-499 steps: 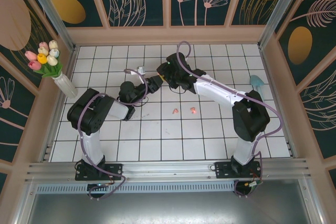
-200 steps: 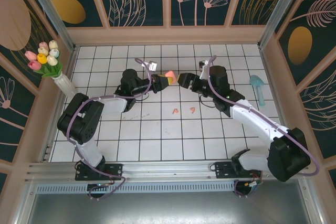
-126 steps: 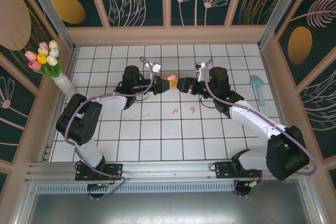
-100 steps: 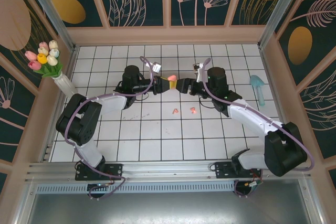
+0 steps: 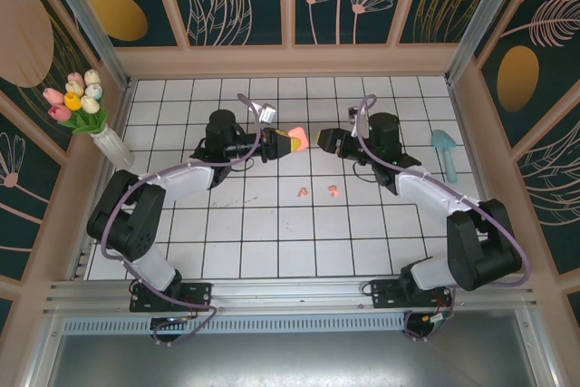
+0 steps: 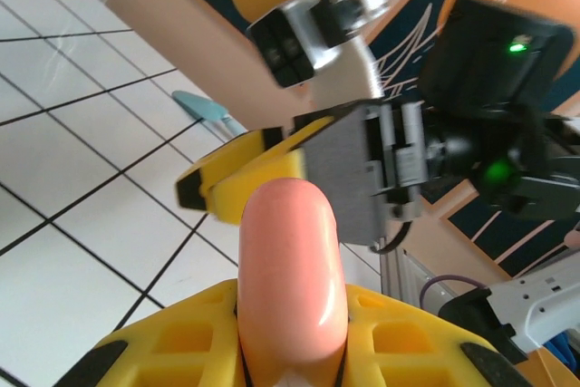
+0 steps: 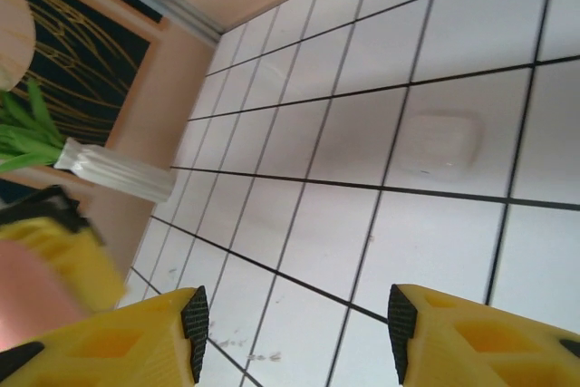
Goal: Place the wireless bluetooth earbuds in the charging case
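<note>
At the far left of your overhead view a bunch of tulips (image 5: pixel 77 97) stands in a pale vase (image 5: pixel 115 147) against the wall. Your left gripper (image 5: pixel 277 143) reaches in over the middle of the tiled floor (image 5: pixel 272 242), and its yellow fingers (image 6: pixel 172 351) are clamped tight on the salmon-pink charging case (image 5: pixel 295 140). On your left wrist camera the case shows as a smooth rounded lump pinched between them, its end poking out past the fingertips, with the tiles well behind it.

Nearer to you, on the tiles below the gap between the two grippers, lies one salmon-pink earbud (image 5: pixel 304 192) and just to its right a second earbud (image 5: pixel 333 191). They are close together but apart, well clear of the case, and neither gripper touches them.

Your right gripper (image 5: pixel 320 140) faces the left one, just beside the free end of the case. Its fingers stand apart with nothing held: your right wrist camera shows bare tile in the gap, and beyond it a pale rounded reflection on one tile. You cannot tell whether a finger touches the case.

At the far right a small teal tool (image 5: pixel 444 149) lies near the wall
</note>
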Controlling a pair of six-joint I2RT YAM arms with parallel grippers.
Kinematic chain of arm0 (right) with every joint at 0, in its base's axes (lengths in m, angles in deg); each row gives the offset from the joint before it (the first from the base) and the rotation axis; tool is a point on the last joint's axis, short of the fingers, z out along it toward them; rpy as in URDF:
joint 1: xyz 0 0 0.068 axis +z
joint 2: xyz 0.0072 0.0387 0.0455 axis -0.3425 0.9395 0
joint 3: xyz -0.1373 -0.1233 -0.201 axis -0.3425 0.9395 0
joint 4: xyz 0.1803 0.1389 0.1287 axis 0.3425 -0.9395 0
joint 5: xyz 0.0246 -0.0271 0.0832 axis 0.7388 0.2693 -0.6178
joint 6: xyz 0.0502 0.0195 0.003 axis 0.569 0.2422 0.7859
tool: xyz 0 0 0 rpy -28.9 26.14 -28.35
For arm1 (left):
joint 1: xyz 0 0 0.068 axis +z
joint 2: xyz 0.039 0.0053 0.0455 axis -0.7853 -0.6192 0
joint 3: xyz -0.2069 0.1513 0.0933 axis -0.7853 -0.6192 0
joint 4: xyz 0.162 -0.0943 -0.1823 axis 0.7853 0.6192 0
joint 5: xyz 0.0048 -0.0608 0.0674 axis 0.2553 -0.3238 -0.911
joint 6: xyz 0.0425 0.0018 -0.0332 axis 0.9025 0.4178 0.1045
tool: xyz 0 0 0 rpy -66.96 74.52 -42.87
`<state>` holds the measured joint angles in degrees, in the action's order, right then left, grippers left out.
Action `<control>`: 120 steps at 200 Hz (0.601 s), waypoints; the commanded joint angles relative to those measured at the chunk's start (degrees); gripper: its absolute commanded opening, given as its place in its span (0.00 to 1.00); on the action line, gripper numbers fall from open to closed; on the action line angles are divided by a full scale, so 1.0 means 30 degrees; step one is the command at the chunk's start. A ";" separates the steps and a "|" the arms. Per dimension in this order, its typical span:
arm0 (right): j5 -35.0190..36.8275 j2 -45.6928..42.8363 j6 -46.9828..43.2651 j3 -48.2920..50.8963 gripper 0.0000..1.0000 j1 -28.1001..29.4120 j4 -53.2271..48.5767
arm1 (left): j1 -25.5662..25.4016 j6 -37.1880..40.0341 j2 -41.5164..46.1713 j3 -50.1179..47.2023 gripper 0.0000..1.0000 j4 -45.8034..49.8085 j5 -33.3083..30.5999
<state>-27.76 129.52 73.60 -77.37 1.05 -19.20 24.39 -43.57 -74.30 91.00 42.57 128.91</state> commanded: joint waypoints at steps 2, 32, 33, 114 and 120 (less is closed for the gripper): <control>-0.0085 -0.0306 0.0472 0.0442 0.57 -0.0020 0.0793 | -0.0044 0.0445 0.0711 0.0142 0.10 -0.0341 0.0459; -0.0429 -0.2285 0.1255 0.1121 0.58 0.0200 0.1365 | -0.0052 0.0436 0.0668 -0.0081 0.10 -0.0551 0.0306; -0.0448 -0.2396 0.1250 0.1127 0.58 0.0234 0.1401 | -0.0052 0.0398 0.0655 -0.0066 0.10 -0.0556 0.0305; -0.0615 -0.2334 0.1020 -0.1069 0.63 0.1833 0.1205 | -0.0052 0.0259 0.0319 0.0097 0.08 -0.0689 0.0391; -0.0598 -0.2132 0.0986 -0.1271 0.63 0.1918 0.1196 | -0.0055 0.0273 0.0319 0.0097 0.08 -0.0678 0.0406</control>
<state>-28.67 121.00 77.05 -77.61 5.54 -17.12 24.39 -43.39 -73.30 91.00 42.44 128.93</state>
